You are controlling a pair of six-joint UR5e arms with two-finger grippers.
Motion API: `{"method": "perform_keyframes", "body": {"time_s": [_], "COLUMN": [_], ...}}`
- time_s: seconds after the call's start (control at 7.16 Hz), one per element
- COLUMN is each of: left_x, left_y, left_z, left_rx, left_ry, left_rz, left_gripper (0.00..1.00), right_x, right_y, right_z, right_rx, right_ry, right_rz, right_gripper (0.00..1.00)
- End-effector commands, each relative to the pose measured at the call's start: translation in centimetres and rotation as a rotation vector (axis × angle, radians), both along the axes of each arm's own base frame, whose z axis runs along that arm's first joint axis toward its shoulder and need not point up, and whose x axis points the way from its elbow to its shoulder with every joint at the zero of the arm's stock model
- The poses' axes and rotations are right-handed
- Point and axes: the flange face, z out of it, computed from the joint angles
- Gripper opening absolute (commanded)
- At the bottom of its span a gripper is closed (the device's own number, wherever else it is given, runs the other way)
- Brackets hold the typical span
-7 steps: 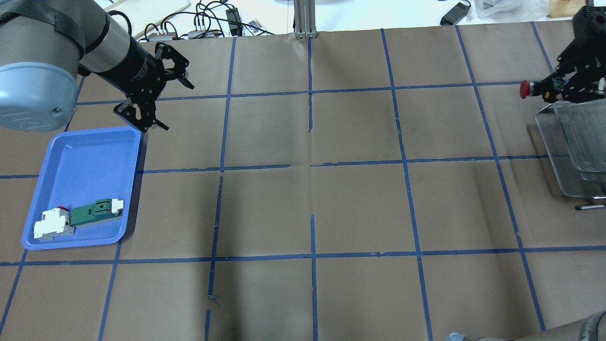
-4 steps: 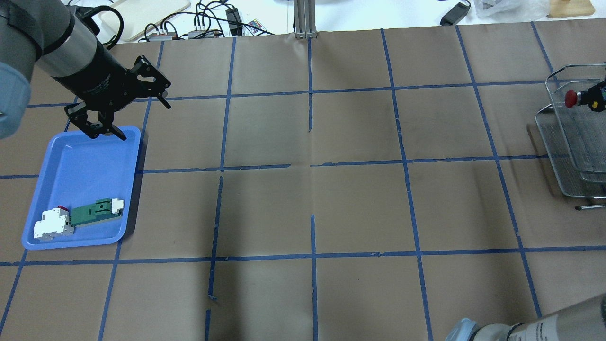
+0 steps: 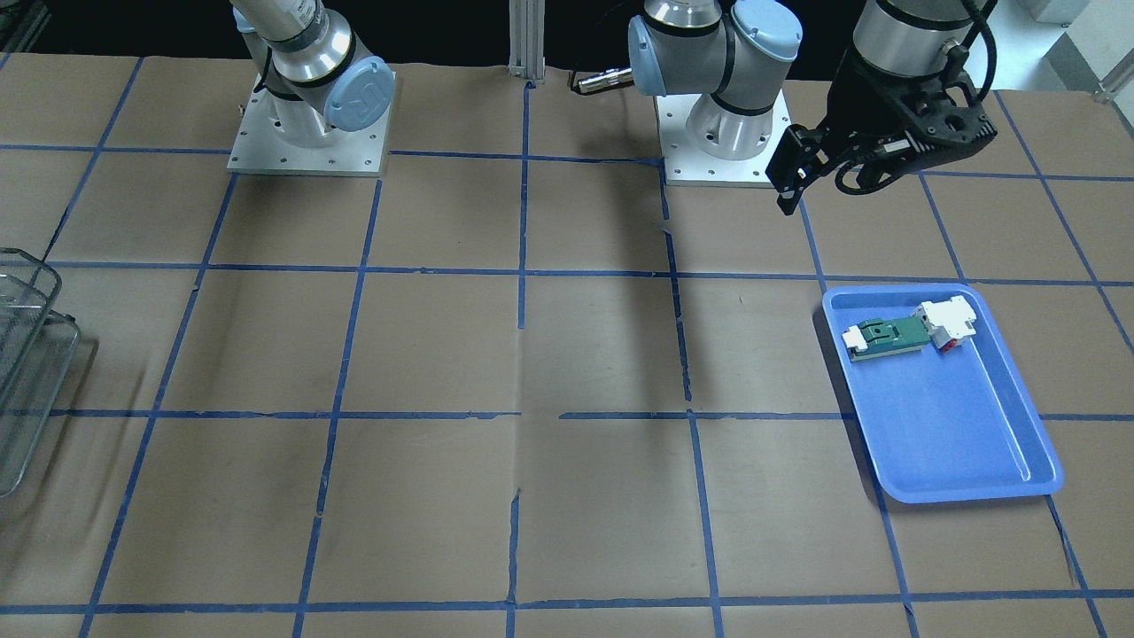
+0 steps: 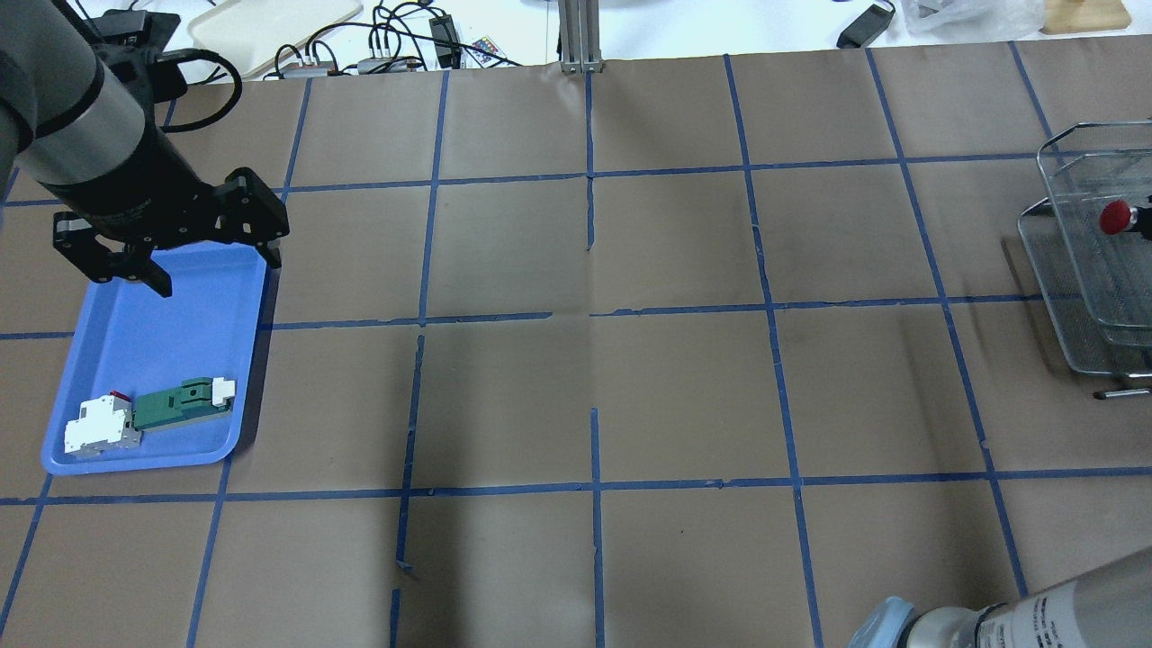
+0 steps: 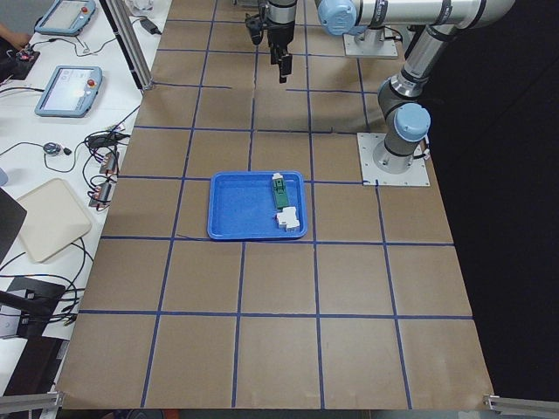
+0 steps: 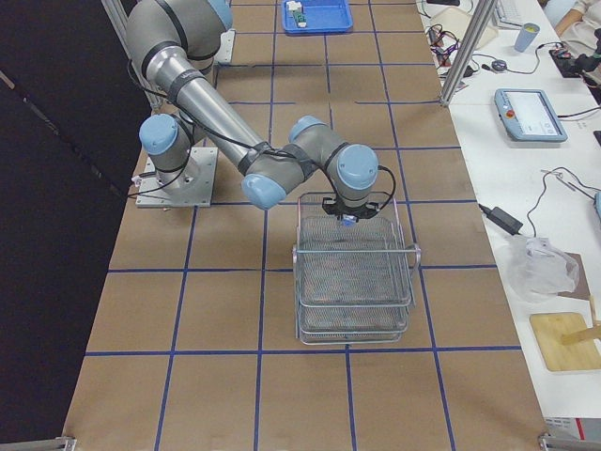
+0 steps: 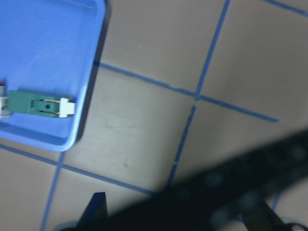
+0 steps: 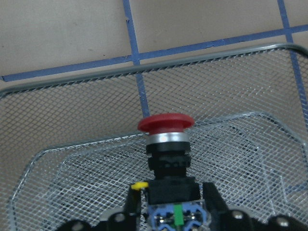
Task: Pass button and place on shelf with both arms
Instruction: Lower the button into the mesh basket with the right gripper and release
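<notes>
Two arms, last step: R arm's right gripper (image 8: 169, 204) opening to release button (image 8: 166, 139), hovering above shelf (image 8: 202, 57), top basket. Left gripper (image 4: 216, 270) over tray (image 4: 135, 324) edge, jaws apart, empty. Next, prob.: finish opening jaws gently so no roll, then lift away from basket.

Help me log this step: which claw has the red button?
The right claw, over the wire shelf, is letting go of the button; the left claw hangs open and empty near the blue tray.
</notes>
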Motion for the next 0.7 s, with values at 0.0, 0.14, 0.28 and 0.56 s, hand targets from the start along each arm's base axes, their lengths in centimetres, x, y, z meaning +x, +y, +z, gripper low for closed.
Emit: {"method": "perform_keyframes", "body": {"time_s": [0.0, 0.14, 0.28, 0.56], "left_x": [0.2, -0.7, -1.0, -1.6], "left_y": [1.0, 1.4, 1.6, 1.9], "left_z": [-1.2, -0.8, -0.7, -0.3], "left_rx": [0.056, 0.036, 0.032, 0.034], "left_ry": [-0.022, 0.034, 0.056, 0.06], "left_rz": [-0.212, -0.22, -0.237, -0.321], "left_gripper": [1.0, 1.0, 1.0, 1.0], "right_x": [3.8, 8.8, 14.6, 29.3], "right_y": [1.1, 0.4, -0.1, -1.8], "right_z": [4.6, 6.7, 8.6, 9.7], "right_rx": [0.004, 0.01, 0.034, 0.079], "right_ry": [0.005, 0.021, 0.01, 0.002], "right_rz": [-0.112, -0.112, -0.181, -0.239], "right_gripper": [1.0, 1.0, 1.0, 1.0]}}
